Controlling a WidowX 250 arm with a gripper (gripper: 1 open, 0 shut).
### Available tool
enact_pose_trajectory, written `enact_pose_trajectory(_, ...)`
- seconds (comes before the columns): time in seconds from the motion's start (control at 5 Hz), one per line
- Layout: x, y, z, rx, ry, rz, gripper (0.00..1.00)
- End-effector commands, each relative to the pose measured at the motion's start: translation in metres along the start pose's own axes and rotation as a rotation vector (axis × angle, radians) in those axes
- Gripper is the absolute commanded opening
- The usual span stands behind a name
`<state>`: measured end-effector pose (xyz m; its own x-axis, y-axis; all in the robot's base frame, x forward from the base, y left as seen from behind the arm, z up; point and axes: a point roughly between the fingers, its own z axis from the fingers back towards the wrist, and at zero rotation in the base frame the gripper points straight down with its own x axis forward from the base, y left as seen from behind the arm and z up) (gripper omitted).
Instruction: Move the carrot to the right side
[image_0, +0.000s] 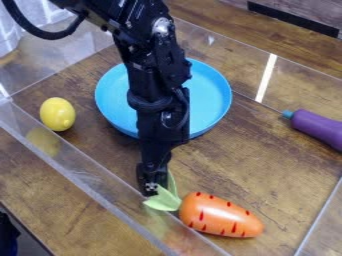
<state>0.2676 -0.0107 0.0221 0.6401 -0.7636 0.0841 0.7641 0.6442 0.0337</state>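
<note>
The black gripper (154, 184) points straight down at the wooden surface (274, 160), jaws parted and holding nothing. Just right of its tips lies the glossy orange plastic carrot (221, 214), its light green leafy top nearest the gripper. Behind the gripper sits a round blue plate (207, 95), a yellow lemon (56, 113) to its left, a purple eggplant (321, 127) far right.

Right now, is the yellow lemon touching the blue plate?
Apart. The camera view shows bare wooden table between the lemon and the blue plate.
</note>
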Motion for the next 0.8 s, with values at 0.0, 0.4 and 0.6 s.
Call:
enact_pose_trajectory(0.0, 0.0005, 0.0047, 0.0014, 0.015, -0.022, 0.005, 1.0)
enact_pose_trajectory(0.4, -0.004, 0.0067, 0.0031, 0.003, -0.035, -0.06, 1.0)
enact_pose_trajectory(0.6, 0.0021, 0.0016, 0.0039, -0.005, -0.043, -0.095, 1.0)
